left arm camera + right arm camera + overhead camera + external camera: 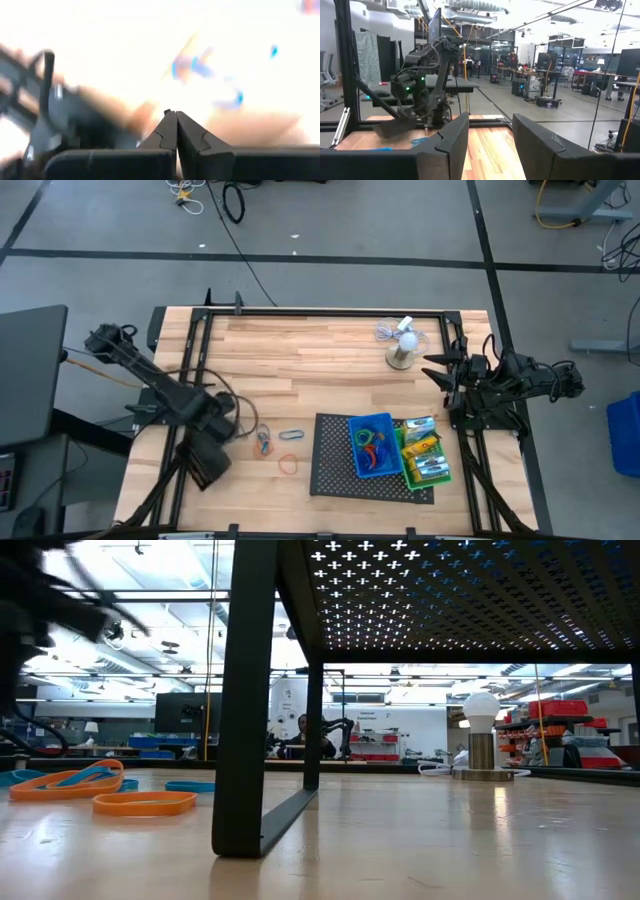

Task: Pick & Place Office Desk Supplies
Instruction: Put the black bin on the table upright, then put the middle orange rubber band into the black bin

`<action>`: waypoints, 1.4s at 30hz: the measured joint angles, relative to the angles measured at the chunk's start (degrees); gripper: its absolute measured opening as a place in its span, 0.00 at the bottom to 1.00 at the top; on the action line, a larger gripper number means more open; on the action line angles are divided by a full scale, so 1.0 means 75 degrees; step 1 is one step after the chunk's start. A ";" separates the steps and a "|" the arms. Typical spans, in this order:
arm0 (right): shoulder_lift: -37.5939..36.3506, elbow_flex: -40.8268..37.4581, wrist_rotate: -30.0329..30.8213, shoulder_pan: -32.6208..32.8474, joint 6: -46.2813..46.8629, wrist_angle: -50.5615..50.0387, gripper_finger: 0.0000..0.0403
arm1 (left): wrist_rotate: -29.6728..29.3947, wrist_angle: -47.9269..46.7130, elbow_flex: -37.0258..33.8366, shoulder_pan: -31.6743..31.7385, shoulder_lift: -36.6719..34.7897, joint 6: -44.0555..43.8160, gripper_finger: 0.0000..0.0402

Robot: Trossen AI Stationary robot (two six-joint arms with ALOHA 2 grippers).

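Note:
Several rubber-band loops lie flat on the wooden table left of the tray: an orange-and-blue cluster [265, 443], a blue loop [290, 436] and an orange loop [288, 464]. They also show in the low view [143, 802]. My left gripper [176, 119] is shut with nothing between its fingers. It points down just left of the cluster [238, 430]. A blue bin [370, 445] holding coloured loops and a green bin [425, 455] holding small boxes stand on the black mesh tray [335, 470]. My right gripper [490, 135] waits open at the table's right edge [438, 368].
A small lamp with a white bulb stands on its round base at the far right. The black frame rails [300, 312] run along the table's far and side edges. In the low view, the tray's leg [250, 700] rises from the table. Bare wood lies between the lamp and the loops.

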 joint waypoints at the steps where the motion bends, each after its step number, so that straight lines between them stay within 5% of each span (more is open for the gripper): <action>1: 0.0000 0.0000 0.0001 -0.0003 0.0000 0.0003 0.40 | -0.0235 0.0132 0.0003 0.0158 0.0021 0.0182 0.00; 11: 0.0000 0.0000 -0.0365 0.0000 -0.0027 0.0018 0.40 | -0.1244 0.1701 0.0003 0.1350 0.0191 0.2518 0.01; 18: 0.0417 0.0000 -0.0712 0.0000 -0.0034 -0.0070 0.40 | 0.0370 0.2141 0.0003 0.1370 0.0308 0.3907 0.11; 24: 0.1450 0.0066 -0.0637 0.0000 -0.0178 -0.0093 0.40 | 0.0437 0.3522 0.0006 0.1269 0.0868 0.4887 0.31; 31: 0.2412 0.0634 -0.0541 0.0000 -0.0225 -0.0117 0.40 | 0.0185 0.5047 0.0009 0.1275 0.1374 0.4890 0.51; 42: 0.2755 0.1268 -0.0532 0.0000 -0.0217 -0.0744 0.40 | 0.0537 0.6287 0.0038 0.1321 0.2192 0.5043 0.52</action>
